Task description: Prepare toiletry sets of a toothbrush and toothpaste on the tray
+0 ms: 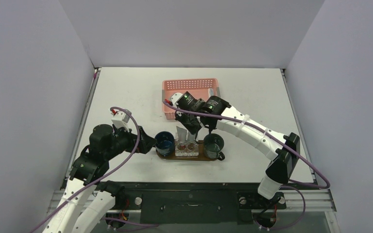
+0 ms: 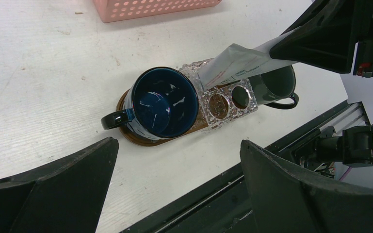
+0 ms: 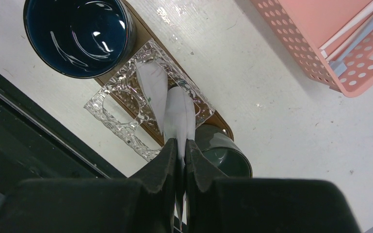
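The tray, a dark brown oval board, carries a blue mug, a clear square holder and a dark green mug. My right gripper is shut on the flat end of a white toothpaste tube. The tube slants down, its lower end in a hole of the clear holder. My left gripper is open and holds nothing, just left of the blue mug. Thin white and blue handles, possibly toothbrushes, lie in the pink basket.
The pink perforated basket stands behind the tray, at mid table. The table's black front rail runs well in front of my left gripper. White walls close in the table on the left, right and back.
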You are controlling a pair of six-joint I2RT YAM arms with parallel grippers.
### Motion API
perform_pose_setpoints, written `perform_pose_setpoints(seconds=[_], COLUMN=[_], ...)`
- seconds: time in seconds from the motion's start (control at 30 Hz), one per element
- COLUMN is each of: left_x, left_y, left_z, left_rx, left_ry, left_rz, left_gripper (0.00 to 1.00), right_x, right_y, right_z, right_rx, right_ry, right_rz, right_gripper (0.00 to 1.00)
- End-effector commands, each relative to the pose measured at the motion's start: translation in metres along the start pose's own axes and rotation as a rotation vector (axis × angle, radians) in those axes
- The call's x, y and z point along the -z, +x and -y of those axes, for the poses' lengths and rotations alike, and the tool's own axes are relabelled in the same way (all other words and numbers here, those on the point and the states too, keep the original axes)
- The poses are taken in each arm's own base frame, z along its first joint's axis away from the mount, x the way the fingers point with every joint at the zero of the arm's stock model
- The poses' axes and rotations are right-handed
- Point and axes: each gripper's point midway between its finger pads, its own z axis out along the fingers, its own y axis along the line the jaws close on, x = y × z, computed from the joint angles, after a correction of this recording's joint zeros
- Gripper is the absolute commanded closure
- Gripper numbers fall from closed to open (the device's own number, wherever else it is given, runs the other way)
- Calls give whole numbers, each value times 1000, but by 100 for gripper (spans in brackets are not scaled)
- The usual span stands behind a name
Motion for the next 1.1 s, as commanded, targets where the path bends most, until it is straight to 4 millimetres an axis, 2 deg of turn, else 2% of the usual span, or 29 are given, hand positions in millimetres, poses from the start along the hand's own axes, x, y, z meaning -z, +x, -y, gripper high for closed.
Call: perform_pose_setpoints(seconds=[0.0, 0.83, 1.07], left_x=[0, -1, -1], left_y=[-7, -6, -6], left_z=[2, 2, 2], left_rx=[-20, -19, -19], left_ry=[6, 4, 4], left_rz=[28, 24, 24], left_gripper=[4, 4, 4], right_x=[-4, -32, -32], right_y=[-6, 7, 5], right_z=[7, 4, 6], right_rx=[-4, -24, -31], right_ry=[29, 8, 14], right_rz=[23, -34, -26], right_gripper=[100, 100, 88])
